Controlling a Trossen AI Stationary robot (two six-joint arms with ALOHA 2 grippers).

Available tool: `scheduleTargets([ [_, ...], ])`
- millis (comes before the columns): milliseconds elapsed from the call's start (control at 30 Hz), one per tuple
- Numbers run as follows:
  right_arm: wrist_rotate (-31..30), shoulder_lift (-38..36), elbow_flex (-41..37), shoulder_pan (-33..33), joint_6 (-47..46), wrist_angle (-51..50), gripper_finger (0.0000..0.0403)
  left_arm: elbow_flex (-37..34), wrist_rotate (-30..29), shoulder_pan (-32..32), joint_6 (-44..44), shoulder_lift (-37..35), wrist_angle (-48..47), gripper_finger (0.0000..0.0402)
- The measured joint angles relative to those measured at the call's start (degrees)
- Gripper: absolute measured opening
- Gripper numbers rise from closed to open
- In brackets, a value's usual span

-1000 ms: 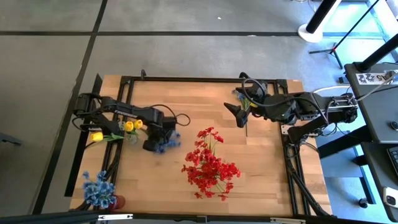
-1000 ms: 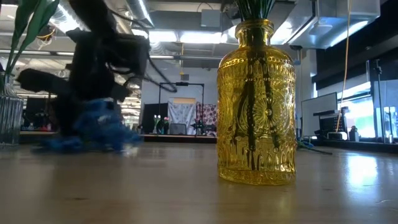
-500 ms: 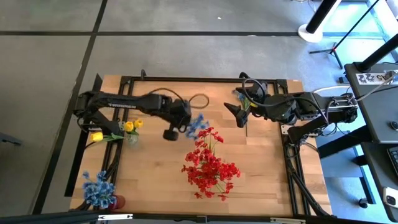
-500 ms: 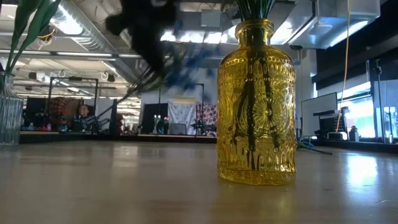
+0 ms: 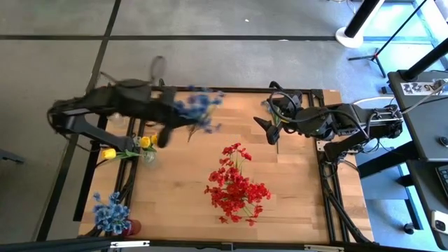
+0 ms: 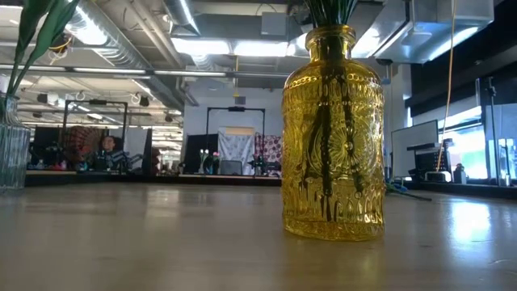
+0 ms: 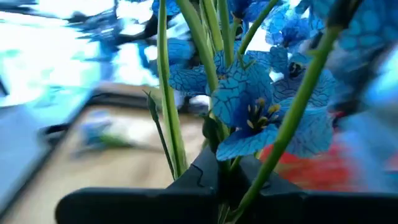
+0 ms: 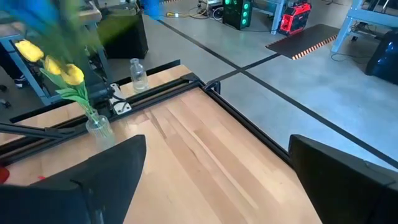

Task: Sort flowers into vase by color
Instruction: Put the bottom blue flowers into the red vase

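Note:
A blue flower sprig (image 5: 198, 106) hangs high over the table's far left part, and my left gripper (image 5: 176, 115) is shut on it; in the left wrist view its blooms (image 7: 242, 106) fill the picture. Red flowers (image 5: 236, 185) stand in a yellow glass vase (image 6: 331, 133) at the table's middle. Yellow flowers (image 5: 143, 142) stand in a clear vase (image 8: 99, 130) at the left. More blue flowers (image 5: 110, 213) stand at the near left corner. My right gripper (image 5: 266, 129) waits open, raised over the far right part. My left gripper pinches several thin green stems (image 7: 179, 158) of the blue sprig between its two fingers. The fingers lie almost level, coming from the table's left side. The blooms stand out beyond the fingers and the sprig is lifted clear of the table.
Black frame rails (image 5: 210, 89) run along the table's edges. A small clear bottle (image 8: 138, 74) stands by the rail at the far left. A bit of blue (image 5: 268, 106) shows beside the right arm. Bare wood (image 5: 175, 189) lies between the vases.
My left gripper has risen from the table beside the yellow flowers, swung right and then toward the far edge, and tipped from pointing down to nearly level. The blue sprig went up with it, from lying on the wood to hanging clear.

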State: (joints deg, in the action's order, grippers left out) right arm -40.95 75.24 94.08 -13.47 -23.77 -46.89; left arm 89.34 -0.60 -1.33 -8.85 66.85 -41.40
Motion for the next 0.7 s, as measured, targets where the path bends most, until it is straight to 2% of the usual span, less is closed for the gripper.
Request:
scheduleTargets([
  [100,0.00,0.00,0.00,0.00,0.24,0.04,0.0392,0.01,5.12,-4.46,-5.71,-3.91,1.78,0.0007],
  [233,0.00,0.00,0.00,0.00,0.28,0.03,0.0392,0.00,6.27,-14.31,-10.82,-5.42,4.35,0.0007],
  [367,-0.02,0.00,0.00,0.00,1.11,-0.07,0.0392,0.00,4.55,-23.78,-13.40,-3.42,8.79,0.0007],
  [533,-0.01,0.00,0.00,0.00,-1.51,-0.03,0.0392,-0.02,3.76,-35.20,-11.04,0.24,14.96,0.0007],
  [700,-0.01,0.00,0.00,0.00,-6.62,0.20,0.0392,-0.04,-3.03,-45.19,-8.71,3.22,14.54,0.0007],
])
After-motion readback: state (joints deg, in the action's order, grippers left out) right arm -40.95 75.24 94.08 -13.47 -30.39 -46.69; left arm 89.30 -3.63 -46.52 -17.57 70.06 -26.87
